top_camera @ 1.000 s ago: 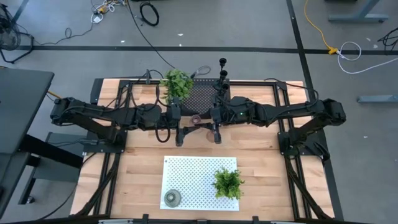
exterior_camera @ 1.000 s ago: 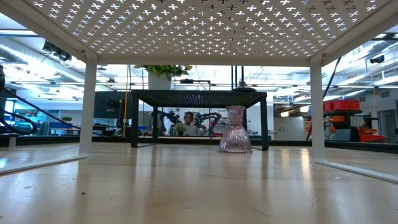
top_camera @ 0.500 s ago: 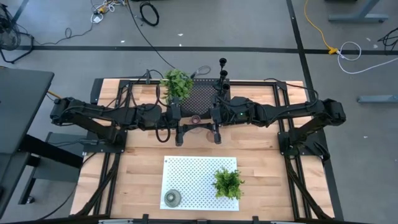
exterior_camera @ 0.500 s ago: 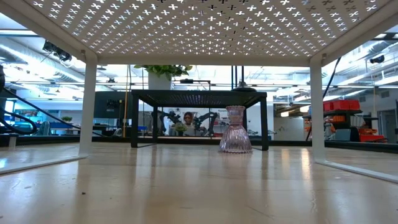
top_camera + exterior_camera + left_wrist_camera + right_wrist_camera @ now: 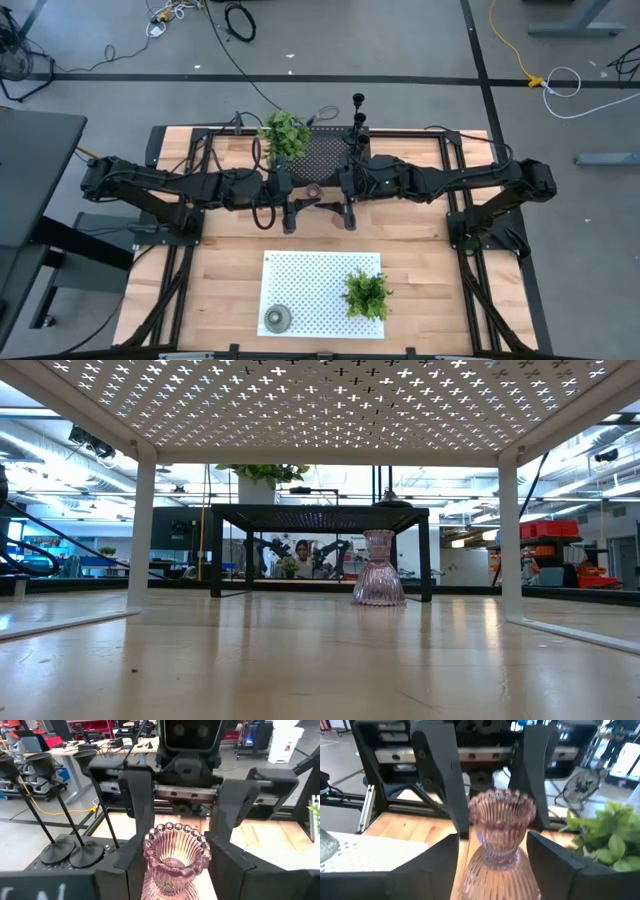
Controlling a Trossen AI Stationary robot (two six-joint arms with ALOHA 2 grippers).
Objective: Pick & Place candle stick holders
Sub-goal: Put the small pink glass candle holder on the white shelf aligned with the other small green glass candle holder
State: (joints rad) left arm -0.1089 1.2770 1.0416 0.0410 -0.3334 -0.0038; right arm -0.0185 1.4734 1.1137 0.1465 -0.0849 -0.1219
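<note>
A pink ribbed glass holder (image 5: 315, 189) (image 5: 175, 855) (image 5: 502, 825) hangs upright above the table's middle, between my two grippers. My left gripper (image 5: 175, 872) (image 5: 306, 194) comes from the left and is shut on it. Facing it from the right, my right gripper (image 5: 492, 865) (image 5: 328, 193) stands open, one finger on either side of the holder. A second pink holder (image 5: 379, 568) rests on its flared base on the table by the black rack's leg. Slim black holders (image 5: 357, 120) (image 5: 57, 851) stand on their round bases on the black mesh rack. A squat round glass holder (image 5: 277, 319) sits on the white rack. My left gripper pinches the pink holder's cup (image 5: 150, 851) between its two fingers, on two opposite sides just under the beaded rim. The fingers come level from the table's left. The holder stays upright, lifted clear of the table.
The black mesh rack (image 5: 325, 158) stands at the far middle with a leafy plant (image 5: 285, 132) on it. The white perforated rack (image 5: 320, 268) at the near middle bears another plant (image 5: 367, 294). A person (image 5: 303, 550) shows in the room behind.
My right gripper has opened and let go of the pink holder, after my left gripper shut on it. Both arms have kept their place, and the holder stays upright between them.
</note>
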